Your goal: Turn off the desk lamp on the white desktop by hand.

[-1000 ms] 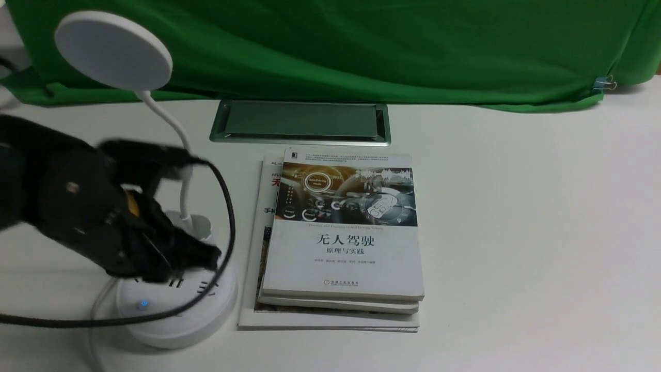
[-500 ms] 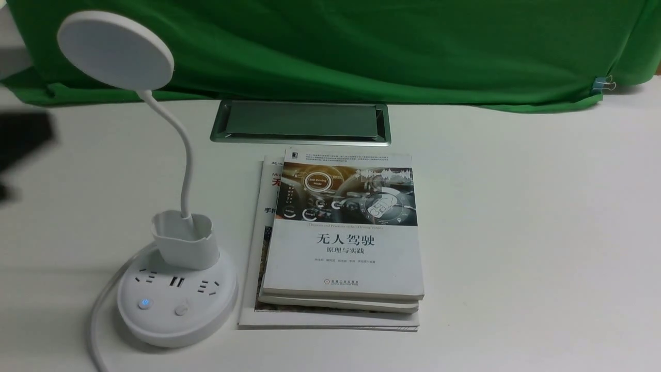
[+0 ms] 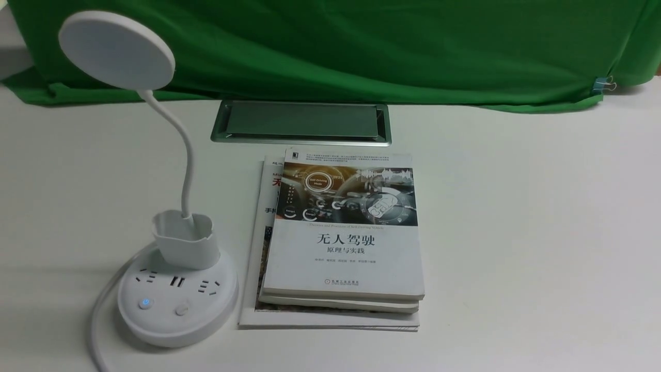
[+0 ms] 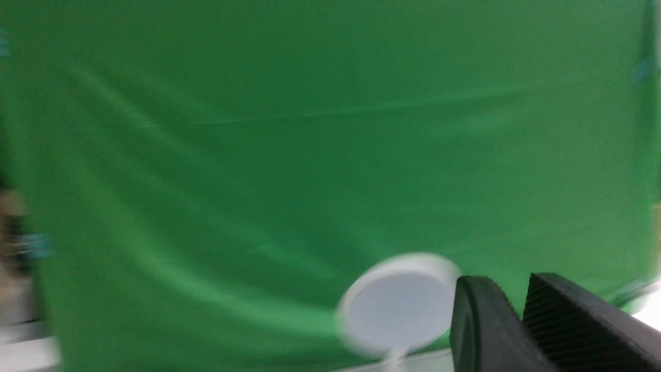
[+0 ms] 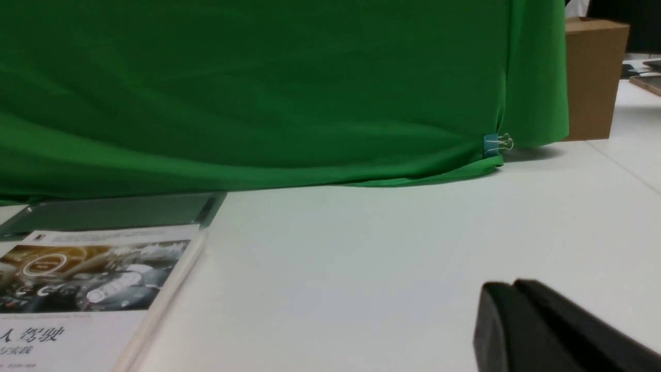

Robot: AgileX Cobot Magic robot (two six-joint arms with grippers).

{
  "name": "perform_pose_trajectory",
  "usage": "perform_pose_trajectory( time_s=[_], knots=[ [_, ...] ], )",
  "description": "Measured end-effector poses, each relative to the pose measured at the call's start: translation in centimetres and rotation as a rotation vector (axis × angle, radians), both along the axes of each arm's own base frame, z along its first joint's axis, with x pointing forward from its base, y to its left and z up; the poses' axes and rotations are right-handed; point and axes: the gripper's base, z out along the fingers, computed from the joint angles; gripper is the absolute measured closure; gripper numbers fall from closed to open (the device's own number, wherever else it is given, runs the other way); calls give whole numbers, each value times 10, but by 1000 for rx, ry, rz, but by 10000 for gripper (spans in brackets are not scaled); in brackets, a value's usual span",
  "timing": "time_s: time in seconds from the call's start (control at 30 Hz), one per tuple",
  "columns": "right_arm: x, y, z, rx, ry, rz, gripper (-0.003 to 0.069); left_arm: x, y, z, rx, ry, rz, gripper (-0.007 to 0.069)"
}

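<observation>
Left hand: the left hand [image 4: 516,325] shows only as two dark finger parts at the lower right of the left wrist frame. I cannot tell whether it is spread or closed, and it grips nothing I can see.
Right pincer: the right pincer [image 5: 542,330] is a black edge at the lower right of its own frame, and it is shut on nothing.
Lamp: the desk lamp [image 3: 206,310] stands on the white desktop [image 3: 516,232] at the lower left of the front frame. Its disc head [image 4: 397,305] is just beside the left fingers in the wrist frame.
Buttons: a blue-lit button [image 3: 145,303] and a plain button [image 3: 181,310] sit on the near side of the base.
Neighbours: the books [image 3: 343,243] lie just beside the base, and the cord [image 3: 100,315] trails off at the lower left.
Step in hand: I cannot tell whether the head is lit. I judge a press is due if it is.
Doing it well: I would bring one fingertip straight down on a button, clear of the cup holder [image 3: 185,240].
Risk: a slanted push could slide the base into the books.
</observation>
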Motion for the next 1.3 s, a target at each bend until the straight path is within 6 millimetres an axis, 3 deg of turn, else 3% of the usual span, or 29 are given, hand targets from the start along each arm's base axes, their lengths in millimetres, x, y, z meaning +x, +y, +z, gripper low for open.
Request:
perform_pose_trajectory(
  time_s=[0.13, 0.27, 0.3, 0.33, 0.4, 0.6, 1.3],
  knots=[
    [0, 0, 0, 0, 0, 0, 622, -2, 4, -64, 8, 43, 126, 510],
    [0, 0, 0, 0, -2, 0, 622, 13, 6, -128, 2, 132, 203, 504],
    [0, 0, 0, 0, -2, 0, 622, 13, 6, -128, 1, 129, 207, 504],
    [0, 0, 0, 0, 0, 0, 622, 20, 8, -156, 2, 197, 236, 501],
    [0, 0, 0, 0, 0, 0, 622, 23, 9, -175, 3, 249, 254, 499],
    [0, 0, 0, 0, 0, 0, 622, 23, 9, -188, -6, 324, 259, 496],
    [0, 0, 0, 0, 0, 0, 622, 23, 9, -188, -6, 321, 259, 477]
  ],
)
